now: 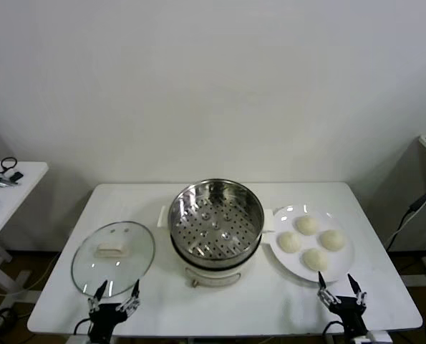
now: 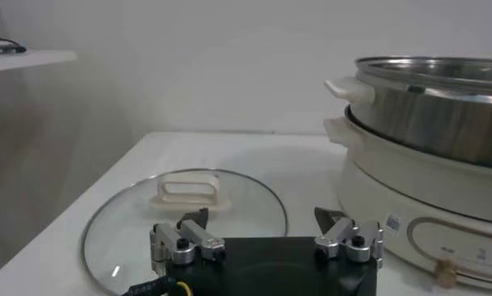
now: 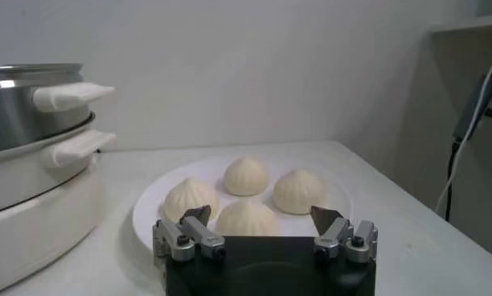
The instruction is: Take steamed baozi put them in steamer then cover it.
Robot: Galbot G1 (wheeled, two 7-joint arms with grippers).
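- The pot [image 1: 215,228] stands mid-table [image 1: 127,197], between lid [image 1: 113,256] and plate [image 1: 288,265], nothing above its open top.
- Bare strips of table lie behind the lid and along the front edge.
- Four buns [image 1: 306,225] fill the plate.

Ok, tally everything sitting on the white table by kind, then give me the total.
Baozi: 4, first, on the plate
Plate: 1
Steamer: 1
Glass lid: 1
Total: 7

Shiny steel steamer [image 1: 216,222], glass cover [image 1: 113,256]
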